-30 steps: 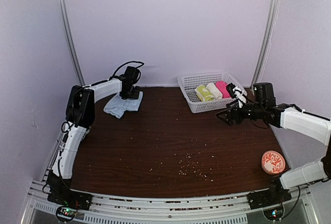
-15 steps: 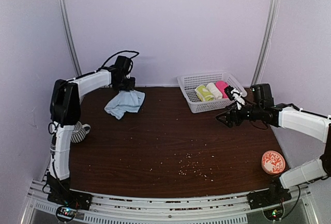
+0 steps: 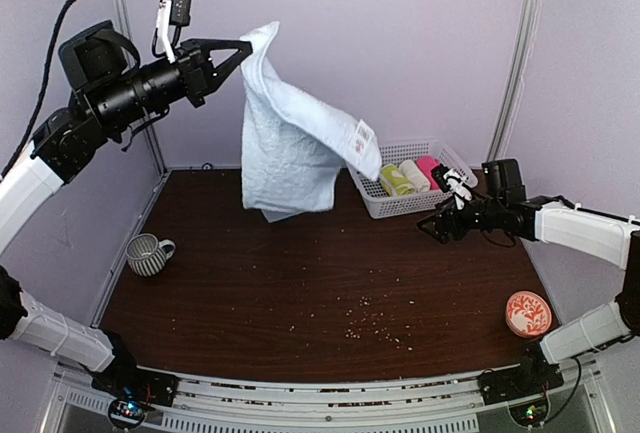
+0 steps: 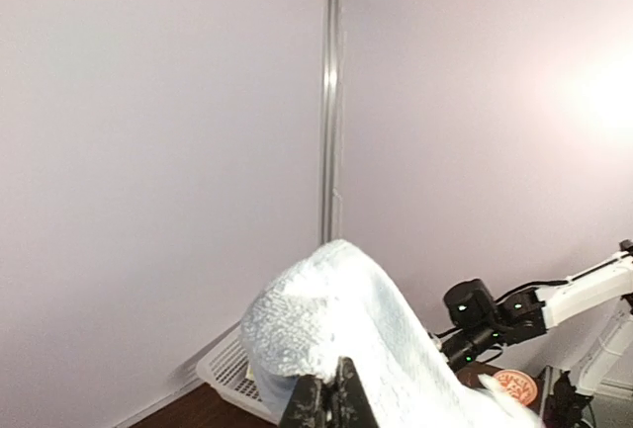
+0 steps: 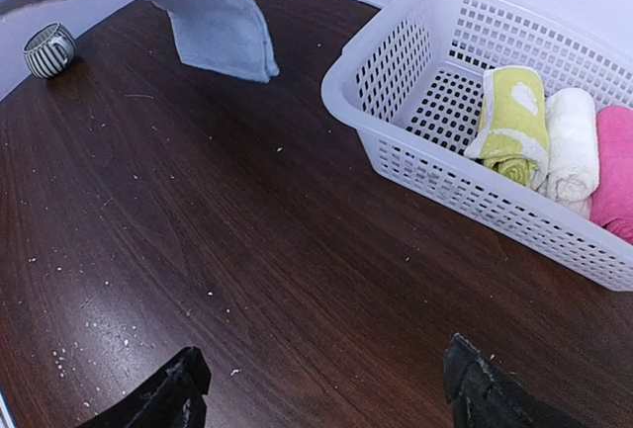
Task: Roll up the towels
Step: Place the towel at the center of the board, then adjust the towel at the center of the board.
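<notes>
The left gripper (image 3: 243,51) was raised high over the far left of the counter (image 3: 300,283), its fingers pressed together on a top fold of the pale blue towel (image 3: 290,153). The left wrist view showed the cloth bunched over the pinched fingertips. From that grip the towel hung down and to the right in a long, loose drape. Its lowest corner was clear of the counter, and its right edge, which carried a small label, hung in front of the far left corner of the white basket (image 5: 396,52) in the top view.

The right gripper (image 5: 324,369) was low over the right side of the counter with its fingers spread wide, holding and touching nothing. Just beyond it stood the basket. Inside lay the yellow-green patterned towel (image 5: 514,122), already rolled, with a cream roll (image 5: 569,146) touching it and a pink roll (image 5: 618,171) beside that. Far ahead of this gripper on the left sat a striped mug (image 5: 47,49). Crumbs (image 3: 365,318) were scattered on the dark wood, and a red patterned dish (image 3: 527,313) lay near the counter's right edge.
</notes>
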